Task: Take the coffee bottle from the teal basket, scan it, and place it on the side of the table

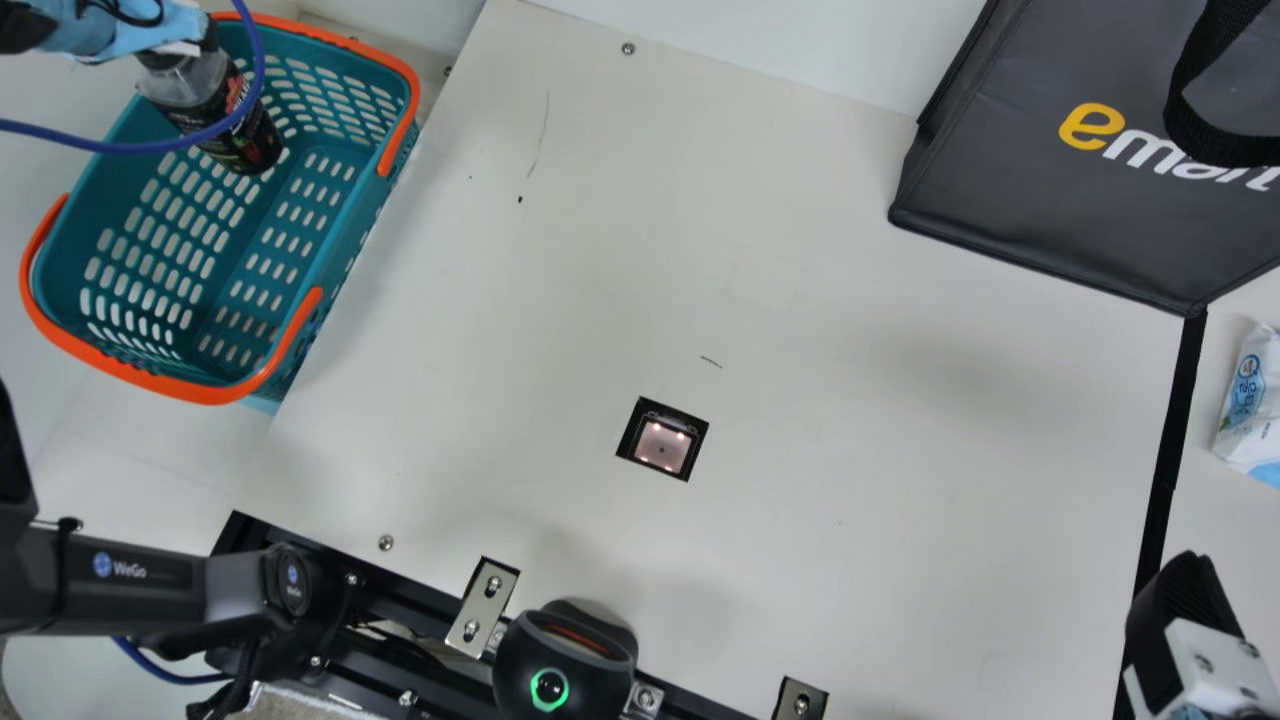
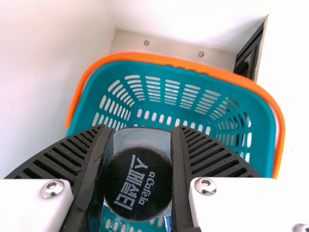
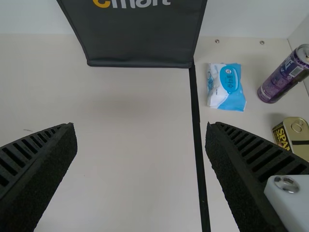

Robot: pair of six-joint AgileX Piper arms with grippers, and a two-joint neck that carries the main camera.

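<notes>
Well, blue cable across the bottle.

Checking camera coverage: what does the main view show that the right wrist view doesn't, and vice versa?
Main view: teal basket, coffee bottle in or over it, left gripper at the bottle's top, left arm, blue cable, lit square window in the table, black device with green ring.

Right wrist view: purple can, gold tin.

Both: table, dark bag, wipes pack, black strip, at least part of the right gripper.
</notes>
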